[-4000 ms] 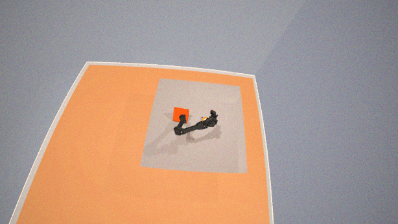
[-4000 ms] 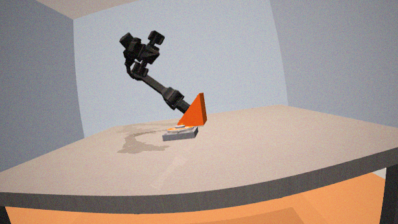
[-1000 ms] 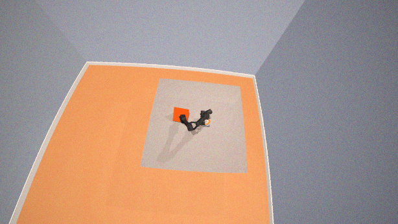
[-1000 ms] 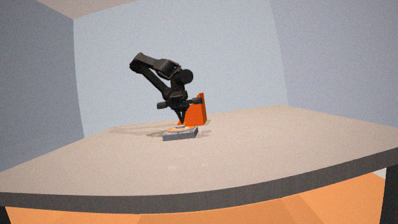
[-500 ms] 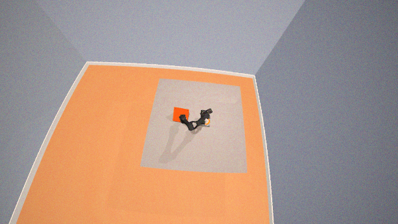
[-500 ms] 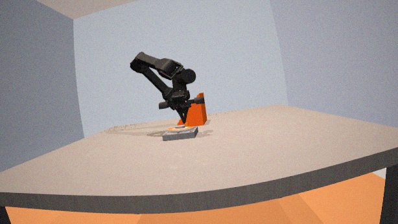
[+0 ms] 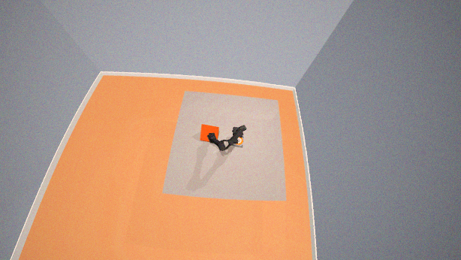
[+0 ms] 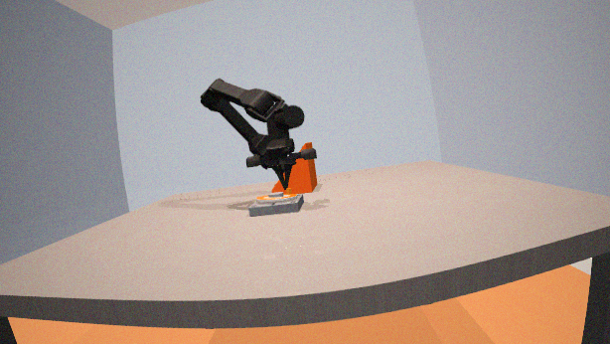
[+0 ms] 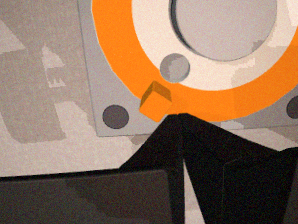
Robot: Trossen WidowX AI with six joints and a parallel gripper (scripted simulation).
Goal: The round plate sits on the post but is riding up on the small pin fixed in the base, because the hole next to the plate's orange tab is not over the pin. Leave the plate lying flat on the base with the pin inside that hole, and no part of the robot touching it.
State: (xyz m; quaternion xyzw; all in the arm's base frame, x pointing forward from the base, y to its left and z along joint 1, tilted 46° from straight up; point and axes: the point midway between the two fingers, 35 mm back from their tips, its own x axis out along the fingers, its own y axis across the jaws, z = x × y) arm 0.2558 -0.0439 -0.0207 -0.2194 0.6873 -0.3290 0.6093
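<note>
The round plate (image 7: 242,141) (image 8: 261,199) (image 9: 114,45), an orange ring around a white middle, sits around the grey post (image 9: 227,25) on the grey base (image 8: 275,208) (image 9: 106,92). Its orange tab (image 9: 156,104) points to the lower left in the wrist view. The hole (image 9: 175,68) beside the tab shows grey with a lighter patch; I cannot make out the pin for sure. My gripper (image 8: 285,189) (image 9: 177,123) is shut and empty. Its tips are at the plate's rim, just right of the tab in the wrist view; contact is unclear. Any tilt is too small to judge.
An orange block (image 7: 205,132) (image 8: 304,176) with a sloping side stands on the table (image 7: 225,180) (image 8: 378,234), behind the base in the exterior view. Dark round spots (image 9: 115,116) mark the base's corners.
</note>
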